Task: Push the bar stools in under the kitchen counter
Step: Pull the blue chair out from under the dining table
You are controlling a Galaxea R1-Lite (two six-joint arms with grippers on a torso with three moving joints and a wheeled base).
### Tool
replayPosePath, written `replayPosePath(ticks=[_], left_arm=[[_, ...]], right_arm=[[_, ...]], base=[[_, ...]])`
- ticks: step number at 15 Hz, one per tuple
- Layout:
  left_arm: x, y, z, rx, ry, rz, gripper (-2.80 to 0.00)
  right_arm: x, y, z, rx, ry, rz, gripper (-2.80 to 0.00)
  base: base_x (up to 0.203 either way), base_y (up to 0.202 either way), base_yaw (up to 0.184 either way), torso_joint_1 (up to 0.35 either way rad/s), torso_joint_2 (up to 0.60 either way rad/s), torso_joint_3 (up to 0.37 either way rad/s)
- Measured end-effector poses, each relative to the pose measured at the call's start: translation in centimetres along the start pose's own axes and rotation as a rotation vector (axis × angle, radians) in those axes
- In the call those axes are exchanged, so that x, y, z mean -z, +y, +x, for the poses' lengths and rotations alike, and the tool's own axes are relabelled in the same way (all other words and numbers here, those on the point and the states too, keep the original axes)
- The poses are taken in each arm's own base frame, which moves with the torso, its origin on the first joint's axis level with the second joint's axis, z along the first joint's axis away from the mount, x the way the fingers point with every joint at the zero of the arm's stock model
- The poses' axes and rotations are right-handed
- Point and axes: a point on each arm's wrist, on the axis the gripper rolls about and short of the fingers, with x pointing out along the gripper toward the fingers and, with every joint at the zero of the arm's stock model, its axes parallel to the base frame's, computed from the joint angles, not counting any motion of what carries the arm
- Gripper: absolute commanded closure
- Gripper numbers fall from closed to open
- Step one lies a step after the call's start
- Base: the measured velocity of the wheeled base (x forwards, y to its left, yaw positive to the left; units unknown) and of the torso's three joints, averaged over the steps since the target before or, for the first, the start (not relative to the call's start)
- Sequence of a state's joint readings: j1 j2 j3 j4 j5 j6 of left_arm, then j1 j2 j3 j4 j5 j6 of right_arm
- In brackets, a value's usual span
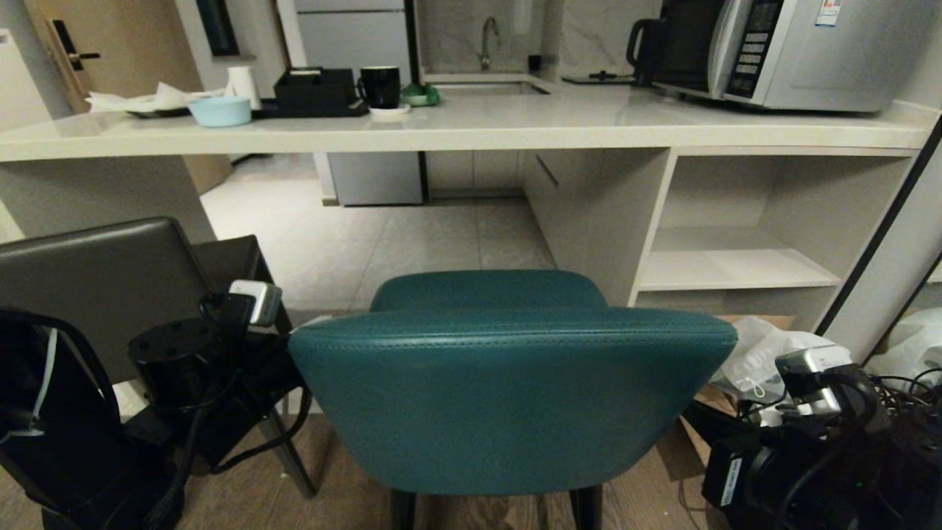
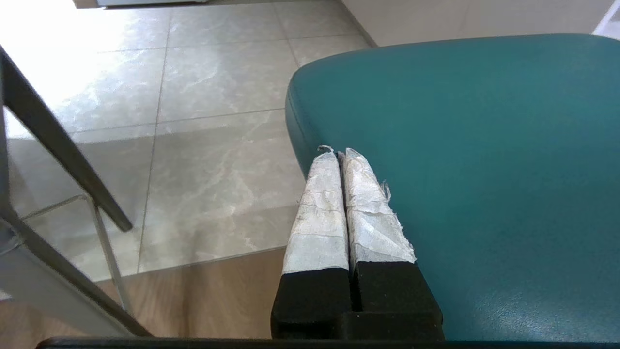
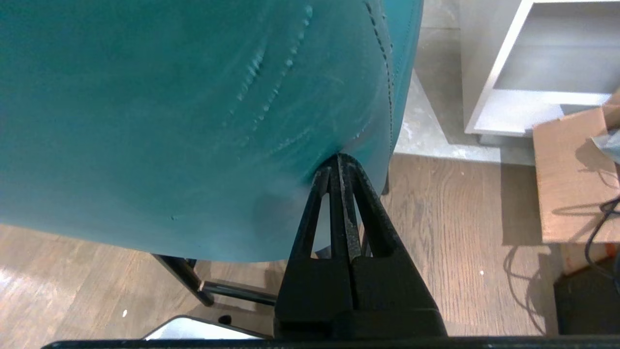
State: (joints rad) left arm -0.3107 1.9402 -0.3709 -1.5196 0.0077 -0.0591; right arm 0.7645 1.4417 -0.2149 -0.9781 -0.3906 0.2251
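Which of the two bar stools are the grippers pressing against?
The teal curved-back stool; the shut right gripper dents its back. The dark grey boxy leather stool stands untouched.

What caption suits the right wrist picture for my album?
Shut right gripper pressing its fingertips into the teal stool's back, above wood floor.

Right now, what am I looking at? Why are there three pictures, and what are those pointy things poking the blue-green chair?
It is a robot with two arms and three cameras. One picture comes from its head, facing the long off-white stone kitchen counter with a black mug and a silver microwave on top. The other two come from its wrists. The pointy things are its fingers. The left gripper, wrapped in silvery tape, is shut against the teal curved-back bar stool. The right gripper, black, is shut and pressing into the stool's back. Neither holds anything. A dark grey leather stool stands beside the teal one.
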Motion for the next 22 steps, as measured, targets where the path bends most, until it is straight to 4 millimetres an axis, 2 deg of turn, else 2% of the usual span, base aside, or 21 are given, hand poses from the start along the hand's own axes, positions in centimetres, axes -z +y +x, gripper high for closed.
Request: replayPosePath(ticks=[3,7,13,15,18,20,22], left_arm=[[0.1,-0.4,-0.1,0.007,0.002,0.000,0.00],[-0.3,-1.0,-0.3,0.027,-0.006,0.005,0.00],[-1.4,-3.4,0.2,0.079,-0.072,0.004,0.00],[-1.6,-4.4,0.6,0.065,-0.090,0.001,0.00],[-1.4,-4.9,0.5,0.073,-0.083,0.003,0.00],[-1.3,-4.6,0.4,0.063,-0.075,0.004,0.00],[-1.4,-3.2,0.5,0.023,-0.076,0.003,0.00]], right_arm=[[-0.8,0.8,1.3,-0.001,-0.014,0.012,0.00],[-1.6,1.1,4.5,0.042,-0.027,0.026,0.00],[-2.6,-0.7,9.6,0.150,-0.057,0.058,0.00],[-2.5,-0.9,10.5,0.163,-0.055,0.060,0.00],[-2.1,-1.3,11.3,0.191,-0.040,0.061,0.00],[-1.9,-1.5,11.4,0.200,-0.033,0.066,0.00],[-1.9,-1.6,11.2,0.217,-0.028,0.064,0.00]], base=[[0.000,0.000,0.000,0.000,0.00,0.000],[0.000,0.000,0.000,0.000,0.00,0.000],[0.000,0.000,0.000,0.000,0.00,0.000],[0.000,0.000,0.000,0.000,0.00,0.000],[0.000,0.000,0.000,0.000,0.00,0.000],[0.000,0.000,0.000,0.000,0.00,0.000],[0.000,0.000,0.000,0.000,0.00,0.000]])
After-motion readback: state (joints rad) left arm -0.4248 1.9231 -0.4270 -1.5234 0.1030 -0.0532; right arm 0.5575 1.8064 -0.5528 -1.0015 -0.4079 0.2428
